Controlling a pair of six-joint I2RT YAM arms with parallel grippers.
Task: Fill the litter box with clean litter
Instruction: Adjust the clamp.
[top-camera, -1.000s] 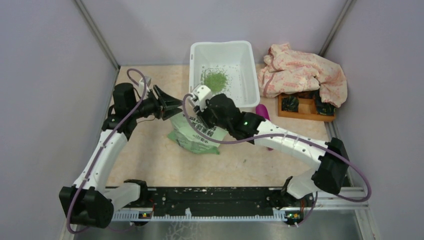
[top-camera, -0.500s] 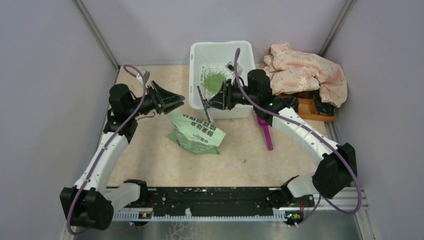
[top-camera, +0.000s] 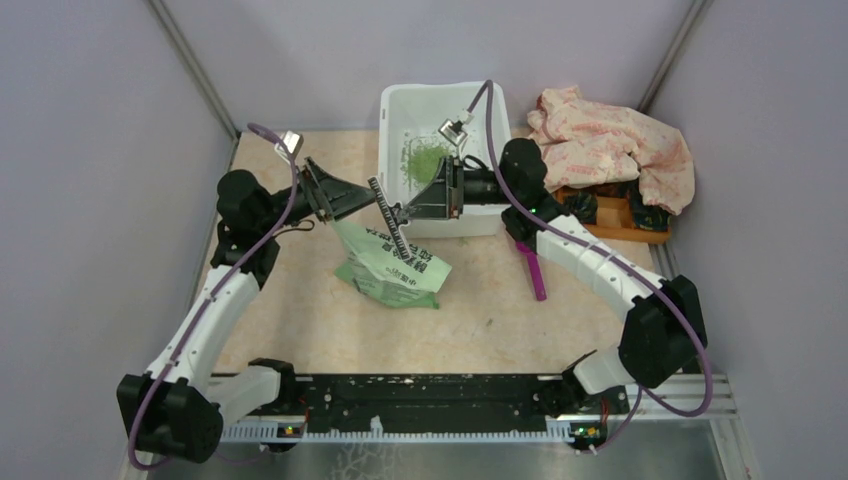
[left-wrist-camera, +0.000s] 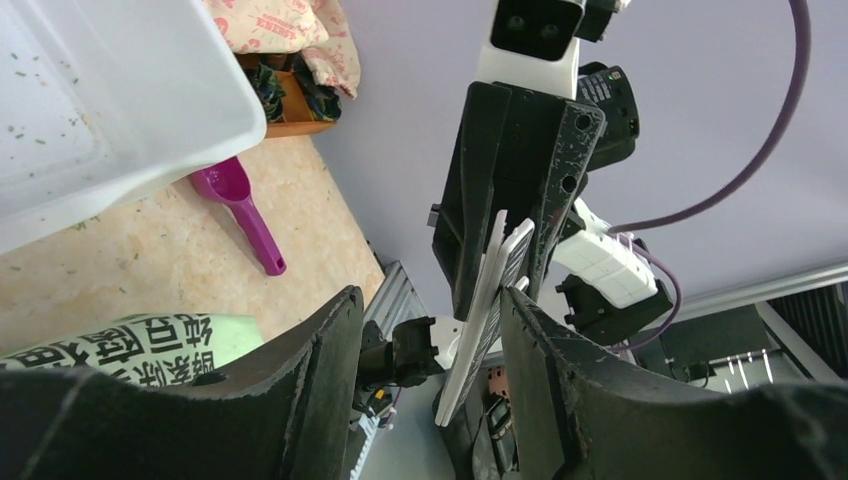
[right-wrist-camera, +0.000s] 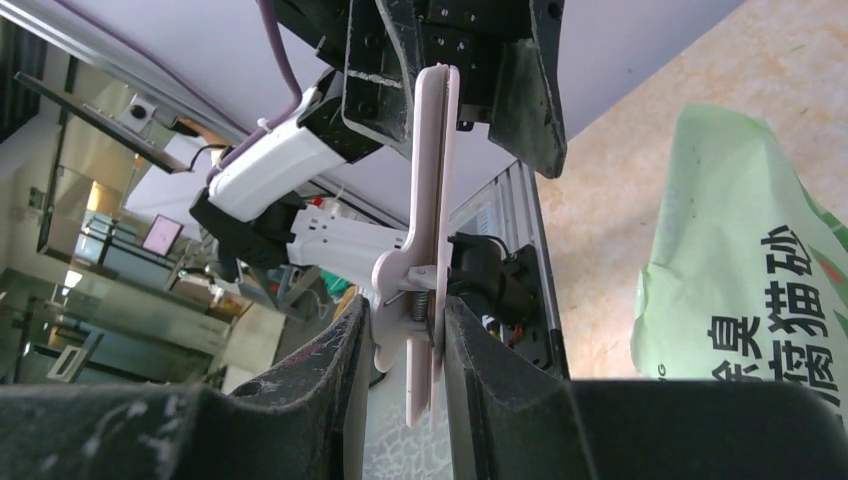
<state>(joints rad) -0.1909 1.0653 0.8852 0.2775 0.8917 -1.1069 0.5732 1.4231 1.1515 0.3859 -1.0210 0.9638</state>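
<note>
The white litter box (top-camera: 440, 92) stands at the back centre, with a small pile of green clean litter (top-camera: 425, 158) inside; one corner (left-wrist-camera: 120, 90) shows in the left wrist view. My right gripper (top-camera: 418, 206) (right-wrist-camera: 405, 310) is shut on a long white spring clip (top-camera: 387, 222) (right-wrist-camera: 430, 200) in front of the box. The clip (left-wrist-camera: 490, 300) reaches between the fingers of my left gripper (top-camera: 352, 198) (left-wrist-camera: 430, 300), which stands open with the clip near one finger. A green-and-white printed bag (top-camera: 395, 265) (right-wrist-camera: 740, 260) lies on the table below both grippers.
A magenta scoop (top-camera: 532, 270) (left-wrist-camera: 245, 205) lies on the table right of the box. A pink patterned cloth (top-camera: 605, 140) drapes over a small wooden tray (top-camera: 610, 218) at the back right. Purple walls close in on both sides.
My right arm rose at the front edge of the litter box, carrying the clip, then turned its free end toward the left gripper. The left gripper lifted slightly and stayed open.
</note>
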